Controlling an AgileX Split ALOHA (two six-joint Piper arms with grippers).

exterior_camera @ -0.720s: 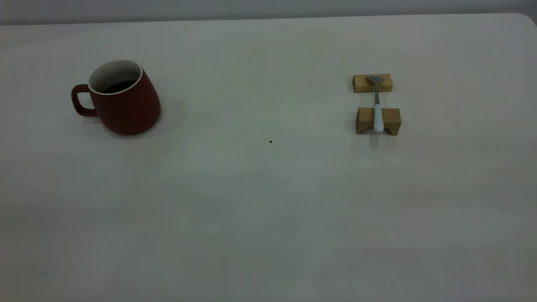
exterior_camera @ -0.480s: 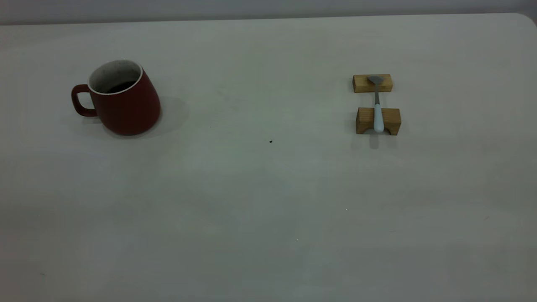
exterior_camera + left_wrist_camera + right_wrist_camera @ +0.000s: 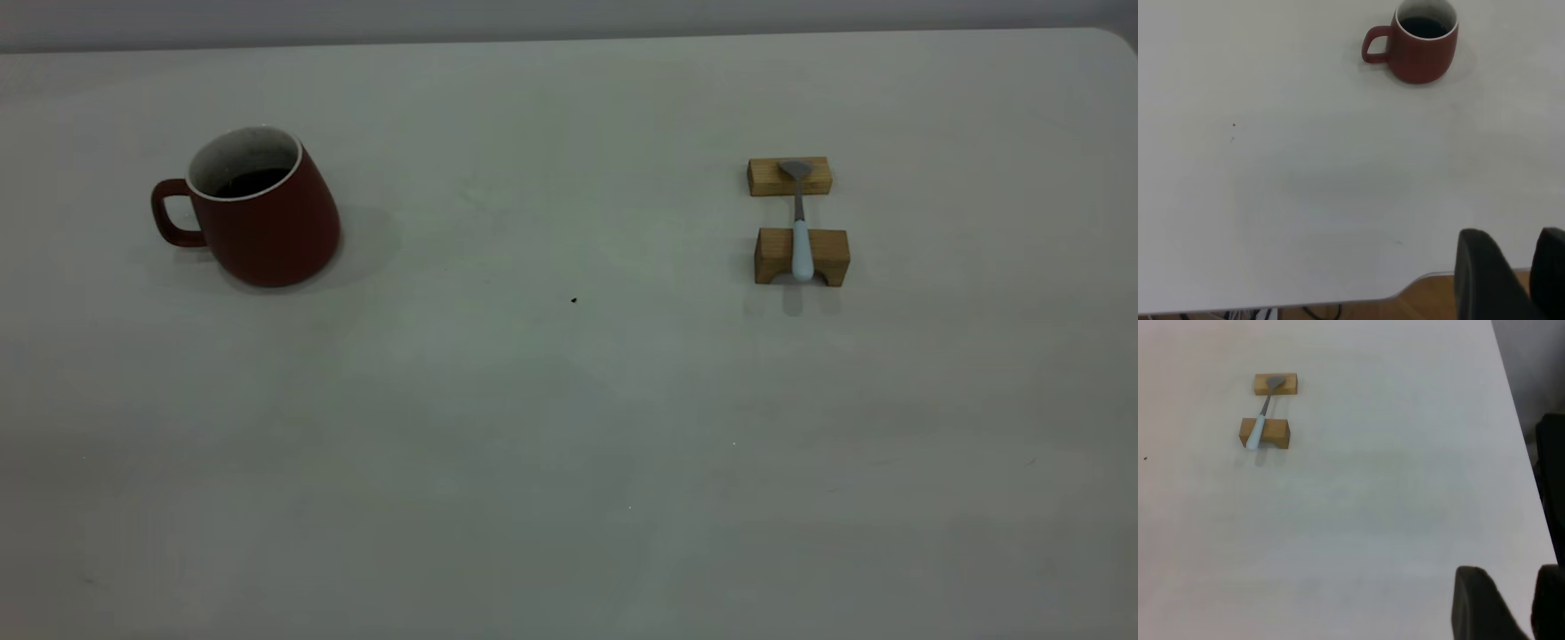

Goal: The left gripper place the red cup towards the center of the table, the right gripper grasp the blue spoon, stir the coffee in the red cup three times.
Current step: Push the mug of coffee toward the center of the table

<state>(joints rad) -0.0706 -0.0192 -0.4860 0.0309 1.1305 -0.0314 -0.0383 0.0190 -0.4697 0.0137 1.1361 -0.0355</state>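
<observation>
The red cup [image 3: 262, 222] stands upright at the table's [image 3: 569, 427] left, handle pointing left, with dark coffee [image 3: 252, 182] inside. The blue spoon [image 3: 801, 240] lies across two wooden blocks at the right, bowl on the far block. Neither gripper appears in the exterior view. In the left wrist view my left gripper [image 3: 1515, 233] hangs over the table's edge, far from the red cup [image 3: 1421, 47], part open and holding nothing. In the right wrist view my right gripper [image 3: 1511, 570] is also part open and empty, well away from the blue spoon [image 3: 1260, 420].
Two small wooden blocks, the far one [image 3: 789, 176] and the near one [image 3: 802, 256], hold the spoon off the surface. A tiny dark speck [image 3: 573, 300] marks the middle of the table. Wooden floor shows past the table edge [image 3: 1418, 277].
</observation>
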